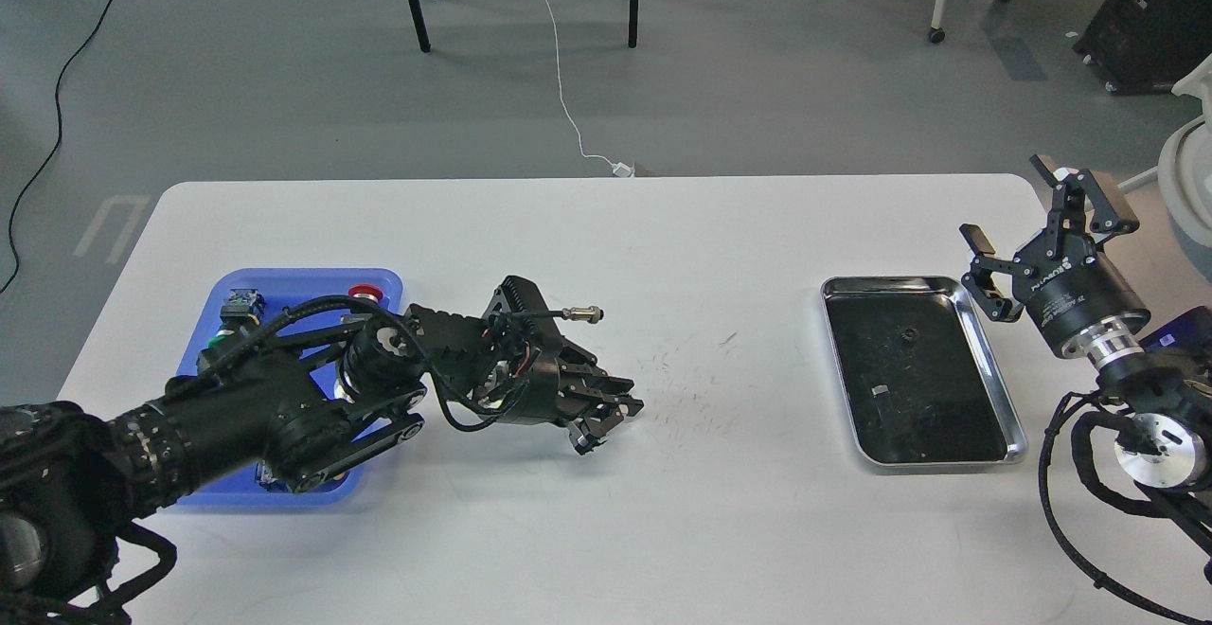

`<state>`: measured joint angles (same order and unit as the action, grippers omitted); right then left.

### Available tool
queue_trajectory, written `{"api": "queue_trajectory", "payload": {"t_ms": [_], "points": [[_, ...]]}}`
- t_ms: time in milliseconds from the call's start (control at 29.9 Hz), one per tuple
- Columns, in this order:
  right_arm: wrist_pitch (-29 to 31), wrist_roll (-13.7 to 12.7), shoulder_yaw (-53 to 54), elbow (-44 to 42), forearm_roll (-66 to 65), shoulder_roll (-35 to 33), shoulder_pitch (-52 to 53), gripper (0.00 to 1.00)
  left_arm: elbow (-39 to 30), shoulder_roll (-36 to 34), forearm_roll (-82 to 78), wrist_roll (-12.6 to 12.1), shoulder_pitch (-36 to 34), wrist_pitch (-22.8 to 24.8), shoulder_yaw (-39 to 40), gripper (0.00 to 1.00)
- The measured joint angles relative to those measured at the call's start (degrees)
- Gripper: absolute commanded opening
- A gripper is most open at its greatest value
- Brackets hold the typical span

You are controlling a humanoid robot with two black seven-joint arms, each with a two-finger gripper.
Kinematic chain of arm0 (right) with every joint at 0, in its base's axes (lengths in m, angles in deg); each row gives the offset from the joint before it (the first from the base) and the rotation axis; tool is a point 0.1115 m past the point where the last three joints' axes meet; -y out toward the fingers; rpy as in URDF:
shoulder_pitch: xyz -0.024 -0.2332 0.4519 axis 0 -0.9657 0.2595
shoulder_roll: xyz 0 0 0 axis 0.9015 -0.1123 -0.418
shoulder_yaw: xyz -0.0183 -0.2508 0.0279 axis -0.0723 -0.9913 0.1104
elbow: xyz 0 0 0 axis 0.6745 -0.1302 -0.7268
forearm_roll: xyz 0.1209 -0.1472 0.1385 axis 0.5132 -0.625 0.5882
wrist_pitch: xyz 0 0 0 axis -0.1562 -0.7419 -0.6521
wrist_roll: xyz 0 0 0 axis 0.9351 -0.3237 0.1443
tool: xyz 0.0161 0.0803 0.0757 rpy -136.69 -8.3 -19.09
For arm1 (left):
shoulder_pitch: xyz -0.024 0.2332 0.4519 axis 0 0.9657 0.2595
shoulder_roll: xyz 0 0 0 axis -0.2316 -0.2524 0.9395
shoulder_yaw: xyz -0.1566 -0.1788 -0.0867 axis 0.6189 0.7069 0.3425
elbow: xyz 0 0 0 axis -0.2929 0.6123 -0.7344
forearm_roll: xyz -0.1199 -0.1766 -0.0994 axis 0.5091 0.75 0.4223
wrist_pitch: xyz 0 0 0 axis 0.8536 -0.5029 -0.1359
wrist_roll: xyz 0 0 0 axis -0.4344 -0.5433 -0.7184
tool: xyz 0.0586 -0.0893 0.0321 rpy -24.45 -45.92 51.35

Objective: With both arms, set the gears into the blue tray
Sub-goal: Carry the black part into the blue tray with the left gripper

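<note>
My left gripper (pixel 620 405) lies low over the white table's middle-left, its fingers drawn together on a small black gear that barely shows between them. The blue tray (pixel 284 282) sits to the left, half covered by my left arm. A second gear (pixel 907 331) lies in the steel tray (pixel 996 374) on the right. My right gripper (pixel 1037 215) hovers beyond that tray's far right corner, its fingers spread wide with nothing between them.
Push-button switches stand in the blue tray, one with a red cap (pixel 363 293) and one with a green cap (pixel 214 342). A small white scrap (pixel 879 388) lies in the steel tray. The table's right edge is close to my right arm.
</note>
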<state>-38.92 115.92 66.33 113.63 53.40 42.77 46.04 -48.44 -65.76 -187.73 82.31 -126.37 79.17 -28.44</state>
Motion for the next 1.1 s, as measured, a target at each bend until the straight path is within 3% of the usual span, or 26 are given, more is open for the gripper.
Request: {"api": "queue_trajectory", "payload": {"t_ms": [268, 502, 736, 1104], "points": [[0.0, 0.0, 0.1, 0.7, -0.2, 0.0, 0.0, 0.99, -12.8, -20.2, 3.7, 0.0, -4.5, 0.6, -0.1, 0.17], [0.0, 0.0, 0.7, 0.9, -0.3, 0.0, 0.0, 0.99, -15.8, -36.2, 3.7, 0.0, 0.2, -1.2, -2.8, 0.17], [0.0, 0.0, 0.7, 0.8, -0.3, 0.2, 0.1, 0.99, -14.4, -40.0, 0.6, 0.0, 6.4, -4.2, -3.5, 0.19], [0.0, 0.0, 0.6, 0.9, -0.4, 0.1, 0.1, 0.99, -10.0, -39.8, 0.0, 0.0, 9.5, -5.5, -3.4, 0.25]]}}
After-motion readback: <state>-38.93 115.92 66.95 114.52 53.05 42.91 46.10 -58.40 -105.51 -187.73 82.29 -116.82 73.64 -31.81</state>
